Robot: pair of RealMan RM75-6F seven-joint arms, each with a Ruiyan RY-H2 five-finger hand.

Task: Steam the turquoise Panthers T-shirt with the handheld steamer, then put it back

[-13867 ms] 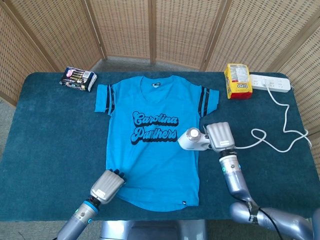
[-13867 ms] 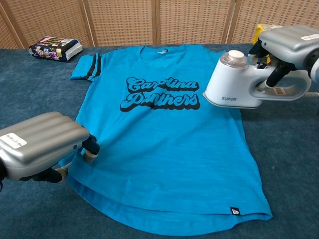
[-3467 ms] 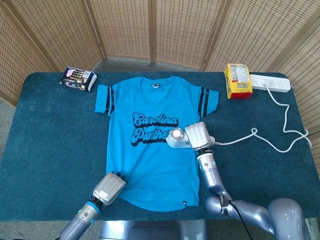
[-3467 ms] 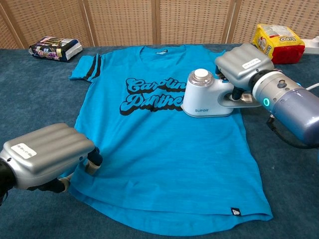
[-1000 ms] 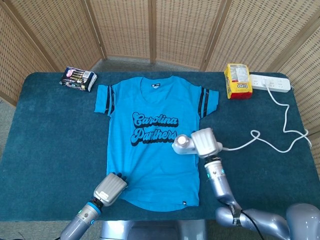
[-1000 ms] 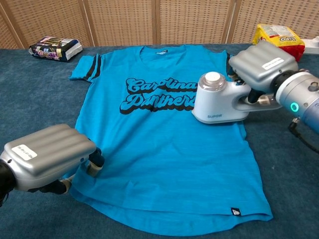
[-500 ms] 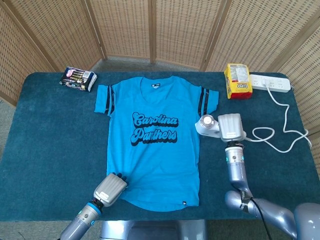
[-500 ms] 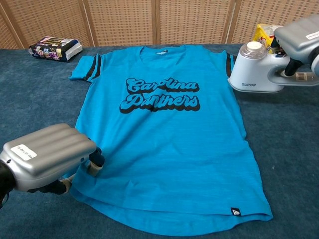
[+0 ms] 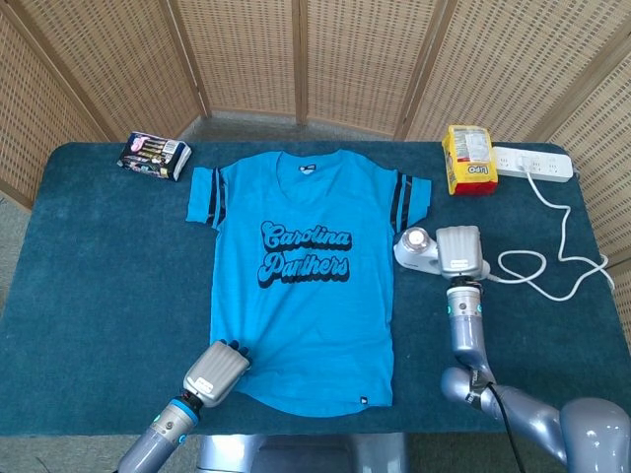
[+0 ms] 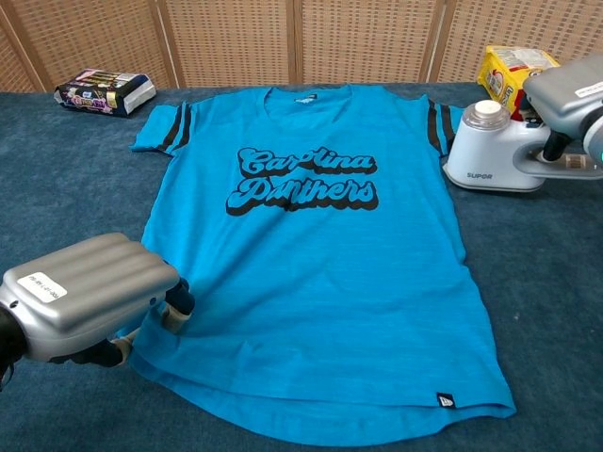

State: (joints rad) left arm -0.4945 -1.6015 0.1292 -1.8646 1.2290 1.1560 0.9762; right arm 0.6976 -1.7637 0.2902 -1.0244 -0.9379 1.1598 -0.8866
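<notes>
Turquoise T-shirt with black script lettering and black sleeve stripes, small black tag at hem. White steamer with pale cap and grey lettering. Silver-grey left hand and right hand, both with white labels. Dark teal tablecloth. Yellow and red packet. White power strip and cord. Tan woven wicker screen. Dark multicoloured packet.

Matt turquoise cloth T-shirt on a napped teal cloth worktop; smooth glossy white plastic steamer; satin grey metal-look left hand; woven cane screen
</notes>
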